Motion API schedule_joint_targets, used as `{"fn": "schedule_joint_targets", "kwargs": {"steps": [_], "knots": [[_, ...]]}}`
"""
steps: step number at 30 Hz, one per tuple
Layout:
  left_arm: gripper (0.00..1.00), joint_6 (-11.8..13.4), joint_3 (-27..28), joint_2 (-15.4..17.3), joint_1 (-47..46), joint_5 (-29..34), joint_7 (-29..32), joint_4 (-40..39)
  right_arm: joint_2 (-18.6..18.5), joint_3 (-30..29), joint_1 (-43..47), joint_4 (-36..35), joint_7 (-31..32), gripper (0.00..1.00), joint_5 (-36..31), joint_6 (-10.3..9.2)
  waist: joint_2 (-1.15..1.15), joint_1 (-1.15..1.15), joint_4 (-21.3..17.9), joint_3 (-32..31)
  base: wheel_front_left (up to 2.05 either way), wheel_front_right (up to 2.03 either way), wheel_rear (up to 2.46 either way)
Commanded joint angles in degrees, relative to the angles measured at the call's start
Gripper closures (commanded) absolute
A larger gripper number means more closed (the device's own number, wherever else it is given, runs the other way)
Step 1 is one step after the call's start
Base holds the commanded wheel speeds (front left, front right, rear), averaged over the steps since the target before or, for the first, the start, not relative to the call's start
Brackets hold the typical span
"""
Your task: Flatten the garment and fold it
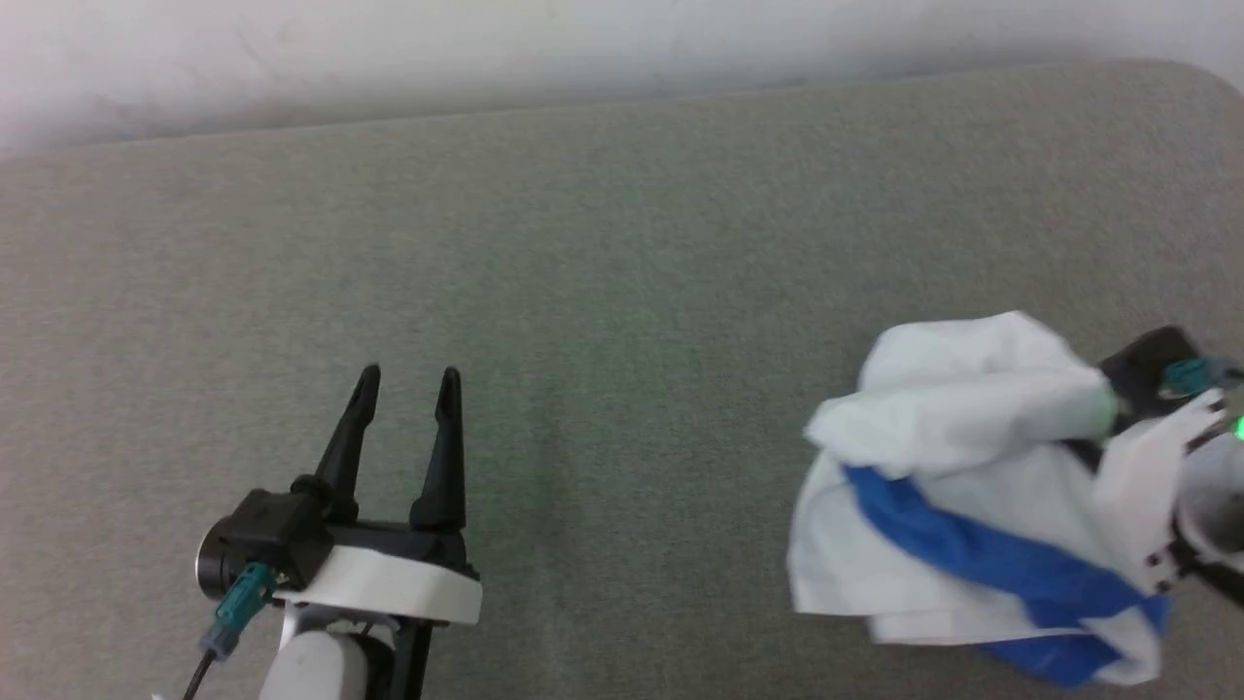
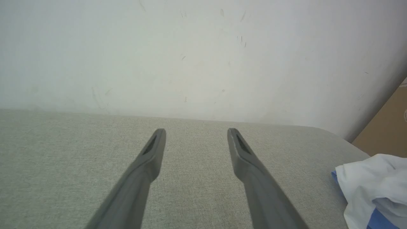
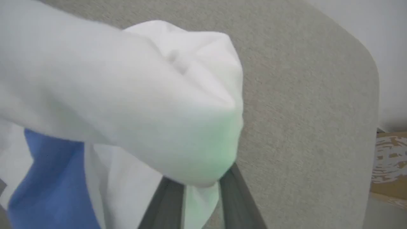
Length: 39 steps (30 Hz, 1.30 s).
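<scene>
The garment [image 1: 972,486] lies crumpled at the right of the grey table, white fabric bunched up with a bright blue sleeve [image 1: 982,554] running across its front. My right gripper [image 1: 1103,428] reaches in from the right edge with its fingertips buried in the white cloth. In the right wrist view the two dark fingers [image 3: 167,203] stand close together with a fold of the garment [image 3: 143,105] pinched between them. My left gripper [image 1: 408,374] hovers open over bare table at the lower left, well apart from the garment [image 2: 369,181].
The grey padded table [image 1: 603,272] stretches wide to the left of the garment. A pale wall [image 1: 583,49] runs along its far edge. The table's rounded corner [image 3: 365,54] lies close on the right, with brown board [image 3: 389,162] beyond it.
</scene>
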Motion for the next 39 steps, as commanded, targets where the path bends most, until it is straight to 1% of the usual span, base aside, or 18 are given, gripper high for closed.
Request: {"fn": "schedule_joint_targets", "kwargs": {"steps": [1,3,4,8,14,18,22,26,27,28,29,34,39], "knots": [[0.00,-0.5,-0.4,-0.1,-1.8,0.9,-0.3,-0.3,-2.6,0.0,-1.8,1.3,-0.1,1.00,0.7,-0.12,0.00,0.00,-4.3,5.2,0.00,0.00,0.00],[0.00,-0.7,-0.8,-0.1,-3.0,1.3,-0.3,-0.4,-5.1,-0.2,-2.8,3.4,-0.8,1.00,1.4,-0.12,0.00,0.00,-4.8,7.2,0.00,0.00,0.00],[0.00,-0.7,-0.8,-0.1,-3.0,1.3,-0.3,-0.4,-5.1,-0.2,-2.8,3.4,-0.8,1.00,1.4,-0.12,0.00,0.00,-4.8,7.2,0.00,0.00,0.00],[0.00,-1.1,-1.5,-0.1,-5.6,2.0,-0.3,-0.7,-9.3,-1.4,-4.8,8.9,-3.8,1.00,2.1,-0.12,0.00,0.00,-4.6,10.8,0.00,0.00,0.00],[0.00,-1.5,-2.7,-0.1,-9.1,2.7,-0.3,-1.3,-12.9,-4.9,-7.9,19.5,-9.0,1.00,2.8,-0.12,0.00,0.00,-2.5,15.7,0.00,0.00,0.00],[0.00,-1.6,-3.5,-0.1,-10.7,2.8,-0.3,-1.6,-15.1,-6.7,-9.5,26.0,-12.3,1.00,1.5,-0.12,0.00,0.00,-0.9,18.0,0.00,0.00,0.00],[0.00,-1.7,-3.5,-0.1,-11.7,2.8,-0.3,-1.5,-16.3,-8.4,-11.3,32.1,-15.4,1.00,0.1,-0.12,0.00,0.00,0.3,19.3,0.00,0.00,0.00],[0.00,-1.8,-3.3,-0.1,-12.2,2.6,-0.3,-1.1,-15.3,-9.8,-13.1,37.0,-17.4,1.00,-0.3,-0.12,0.00,0.00,0.8,19.5,0.00,0.00,0.00],[0.00,-1.8,-3.3,-0.1,-12.2,2.6,-0.3,-0.9,-15.0,-10.1,-13.6,38.1,-18.1,0.68,-0.8,-0.12,0.00,0.00,0.9,19.3,0.00,0.00,0.00],[0.00,-1.8,-3.2,-0.1,-12.2,2.6,-0.3,-0.8,-14.8,-10.3,-14.0,39.1,-18.8,0.02,-1.4,-0.12,0.00,0.00,1.0,18.9,0.00,0.00,0.00],[0.00,-1.8,-3.2,-0.1,-12.1,2.5,-0.3,-0.6,-14.7,-10.4,-14.4,40.0,-19.4,0.00,-1.9,-0.12,0.00,0.00,1.0,18.5,0.00,0.00,0.00],[0.00,-1.9,-2.5,-0.1,-10.9,1.8,-0.3,0.2,-14.1,-10.6,-16.5,42.9,-22.0,0.00,-4.6,-0.12,0.00,0.00,0.4,14.5,0.00,0.00,0.00],[0.00,-1.5,-2.1,-0.1,-8.3,0.8,-0.3,0.7,-13.1,-10.1,-18.9,42.6,-23.4,0.00,-5.4,-0.12,0.00,0.00,-0.7,7.8,0.00,0.00,0.00]]}}
